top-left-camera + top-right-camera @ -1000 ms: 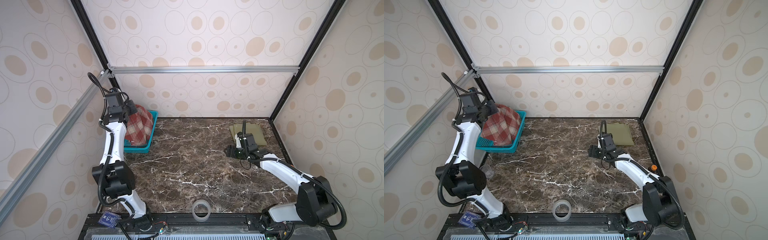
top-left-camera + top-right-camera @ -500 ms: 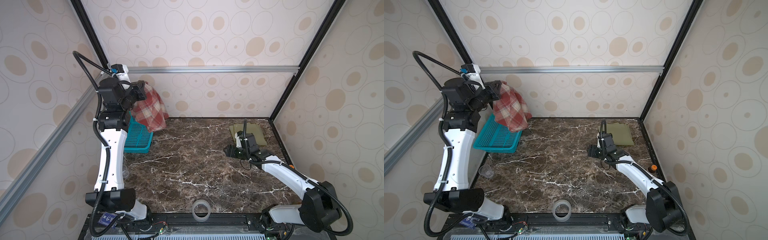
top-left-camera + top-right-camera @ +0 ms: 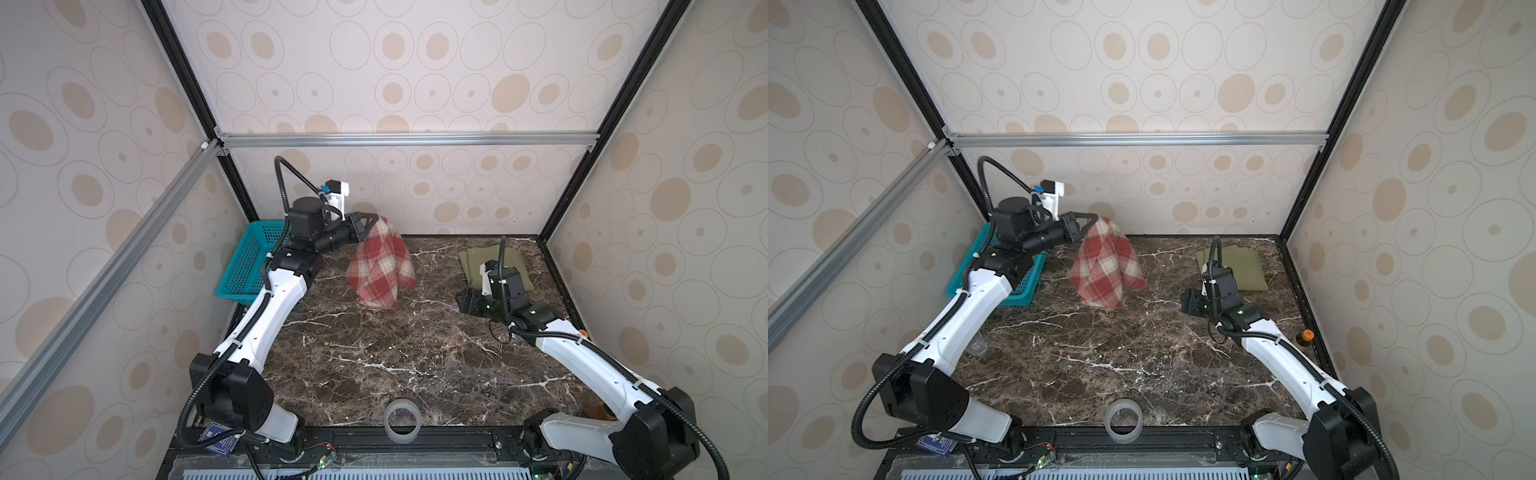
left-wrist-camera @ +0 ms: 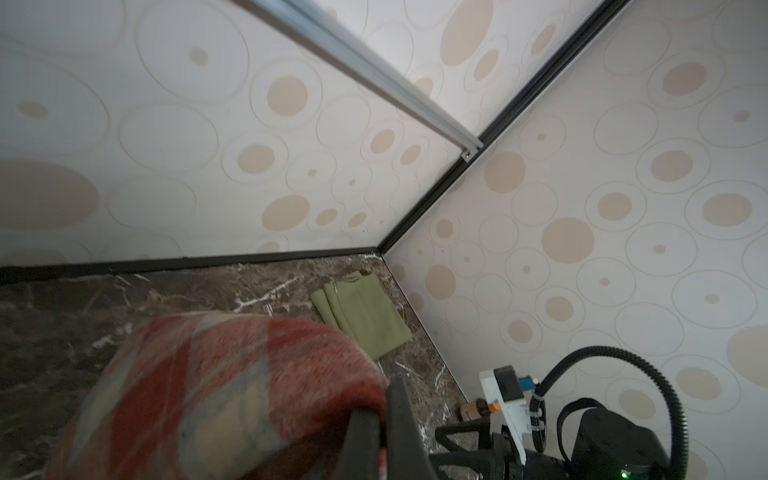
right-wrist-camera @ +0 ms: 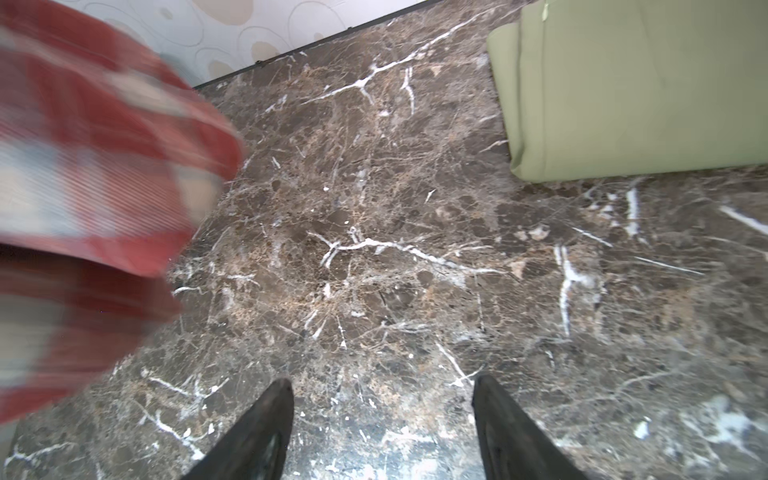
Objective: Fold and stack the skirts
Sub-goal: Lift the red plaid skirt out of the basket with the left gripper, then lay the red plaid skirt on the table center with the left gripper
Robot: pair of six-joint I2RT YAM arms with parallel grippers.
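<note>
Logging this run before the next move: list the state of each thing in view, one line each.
plaid skirt: unfolded, hanging bunched from the left gripper.
green skirt: folded, lying flat in the table's far right corner.
left gripper: shut on the plaid skirt's top.
right gripper: open, empty, over bare table.
basket: on the table, visible part empty.
tape roll: loose at the front edge.
</note>
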